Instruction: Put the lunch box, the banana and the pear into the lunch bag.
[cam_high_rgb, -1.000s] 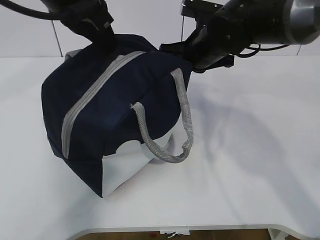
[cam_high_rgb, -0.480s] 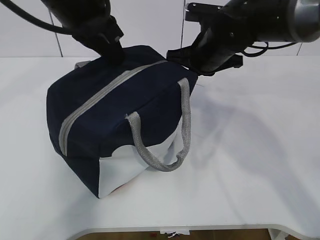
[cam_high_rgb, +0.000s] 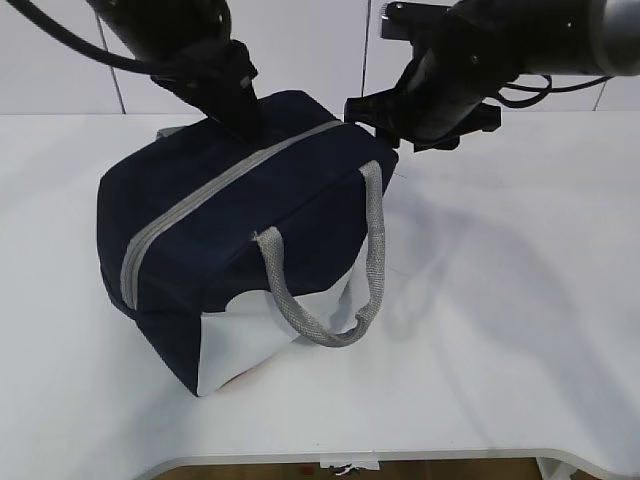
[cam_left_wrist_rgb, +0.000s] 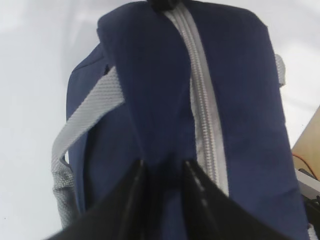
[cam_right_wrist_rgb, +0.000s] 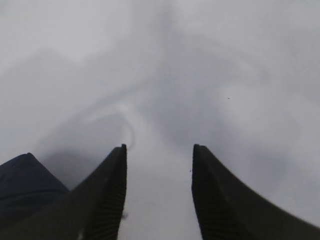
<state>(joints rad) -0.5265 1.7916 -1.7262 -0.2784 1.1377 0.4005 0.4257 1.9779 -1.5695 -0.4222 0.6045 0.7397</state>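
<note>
The navy lunch bag (cam_high_rgb: 250, 235) stands on the white table with its grey zipper (cam_high_rgb: 200, 200) closed along the top. A grey handle (cam_high_rgb: 372, 250) hangs over its white patch (cam_high_rgb: 260, 335). My left gripper (cam_high_rgb: 240, 115) is at the bag's far top end. In the left wrist view it (cam_left_wrist_rgb: 161, 167) is opening on a fold of the bag's fabric (cam_left_wrist_rgb: 160, 90) beside the zipper (cam_left_wrist_rgb: 200, 100). My right gripper (cam_high_rgb: 395, 125) hovers at the bag's far right corner. It (cam_right_wrist_rgb: 159, 150) is open and empty over bare table. The lunch box, banana and pear are out of view.
The white table (cam_high_rgb: 500, 300) stretches to the right and front of the bag, with its front edge (cam_high_rgb: 400, 455) near the bottom. A white wall stands behind. A second grey handle (cam_left_wrist_rgb: 85, 112) hangs on the bag's other side.
The bag was tilted and raised at its far end; it has come down and sits more level. Both grippers have shifted slightly to the right.
</note>
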